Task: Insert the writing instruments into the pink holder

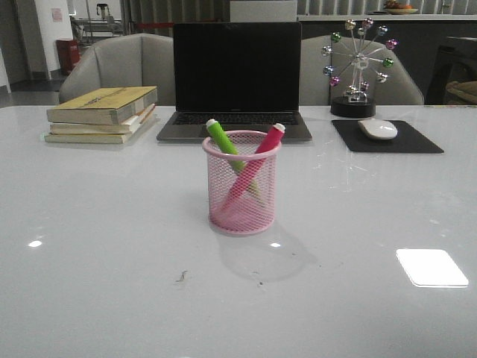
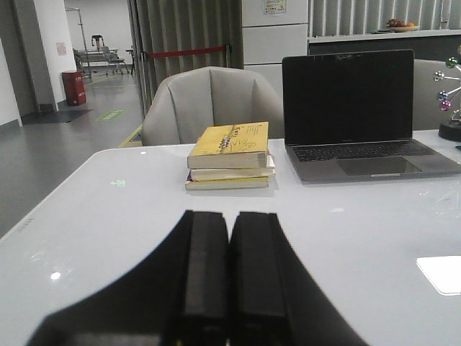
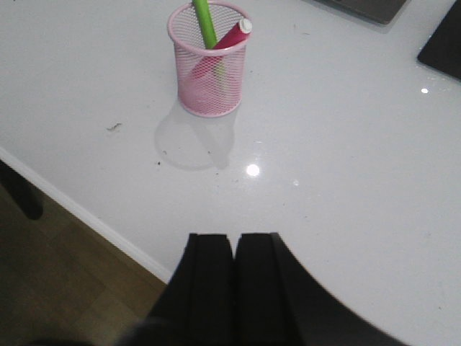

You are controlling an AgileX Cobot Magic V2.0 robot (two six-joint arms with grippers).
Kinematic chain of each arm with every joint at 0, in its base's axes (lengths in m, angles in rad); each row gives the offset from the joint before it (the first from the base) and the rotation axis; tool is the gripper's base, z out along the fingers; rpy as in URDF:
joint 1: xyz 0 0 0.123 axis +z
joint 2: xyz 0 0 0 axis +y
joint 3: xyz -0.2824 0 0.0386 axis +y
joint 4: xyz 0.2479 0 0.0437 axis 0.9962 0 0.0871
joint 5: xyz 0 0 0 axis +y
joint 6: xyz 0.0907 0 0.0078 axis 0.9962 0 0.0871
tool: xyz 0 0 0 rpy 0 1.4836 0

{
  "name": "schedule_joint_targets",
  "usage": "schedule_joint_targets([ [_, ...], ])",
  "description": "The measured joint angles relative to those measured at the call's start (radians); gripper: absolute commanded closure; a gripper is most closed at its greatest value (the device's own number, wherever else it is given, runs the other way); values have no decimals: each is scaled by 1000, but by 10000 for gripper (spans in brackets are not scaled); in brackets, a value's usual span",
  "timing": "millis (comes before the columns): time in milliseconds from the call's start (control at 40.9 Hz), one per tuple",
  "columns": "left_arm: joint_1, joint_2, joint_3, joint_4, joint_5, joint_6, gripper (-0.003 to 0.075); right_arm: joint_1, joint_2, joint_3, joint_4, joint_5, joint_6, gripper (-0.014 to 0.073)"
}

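The pink holder (image 1: 242, 186) stands upright mid-table in the front view, in front of the laptop. Inside it lean the lime green pen (image 1: 221, 139) and the magenta pen (image 1: 266, 142), crossed, their tops above the rim. The right wrist view shows the same holder (image 3: 209, 68) with the green pen (image 3: 204, 21) and the magenta pen (image 3: 232, 36) in it. My right gripper (image 3: 234, 238) is shut and empty over the table's near edge, well away from the cup. My left gripper (image 2: 230, 216) is shut and empty, pointing toward the books. Neither gripper shows in the front view.
A stack of books (image 1: 104, 113) lies back left and an open laptop (image 1: 236, 82) back centre. A white mouse (image 1: 378, 128) rests on a black pad (image 1: 387, 138) back right, behind it a Ferris-wheel ornament (image 1: 358, 67). Grey chairs stand beyond the table (image 1: 112, 246).
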Motion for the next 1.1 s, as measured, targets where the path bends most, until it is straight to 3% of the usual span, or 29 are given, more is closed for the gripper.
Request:
schedule_joint_targets([
  [245, 0, 0, 0, 0, 0, 0, 629, -268, -190, 210, 0, -283, 0, 536],
  [391, 0, 0, 0, 0, 0, -1, 629, -371, -331, 378, 4, -437, 0, 536],
  [587, 0, 0, 0, 0, 0, -1, 629, -419, -452, 517, 20, -531, 0, 536],
  [1101, 0, 0, 0, 0, 0, -1, 629, -442, -458, 522, 22, -556, 5, 536],
])
